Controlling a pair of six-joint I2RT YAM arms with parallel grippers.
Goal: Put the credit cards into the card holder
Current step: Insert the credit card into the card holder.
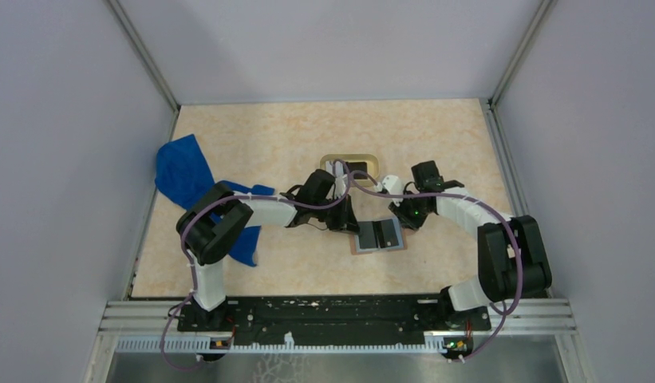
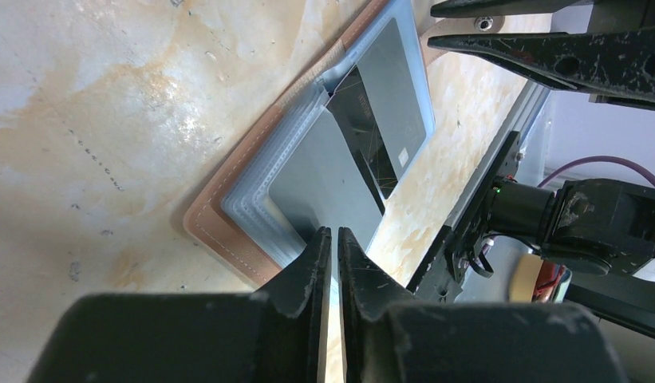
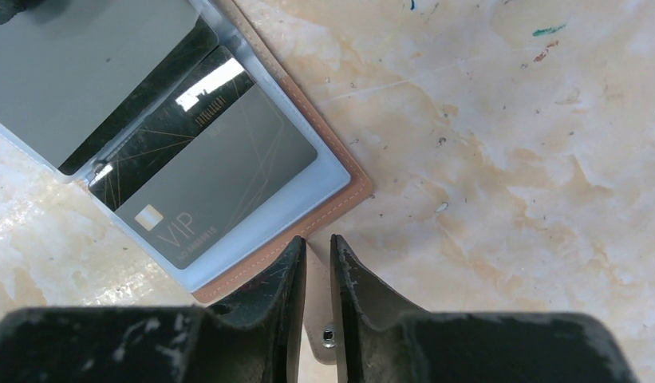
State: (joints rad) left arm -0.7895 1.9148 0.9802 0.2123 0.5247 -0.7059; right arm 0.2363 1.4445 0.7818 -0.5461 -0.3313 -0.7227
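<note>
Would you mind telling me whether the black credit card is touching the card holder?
Touching. The right wrist view shows the black credit card lying inside a clear sleeve of the open card holder, the sleeve's border framing its edges.

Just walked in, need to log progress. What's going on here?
Two robot arms are working on an open card holder flat on the table. A black card sits in one clear pocket; a pale grey card lies on the other half. The left gripper and right gripper are at opposite edges of the holder, jaws only slightly apart. The right has nothing between them; whether the left pinches the sleeve is unclear.
</note>
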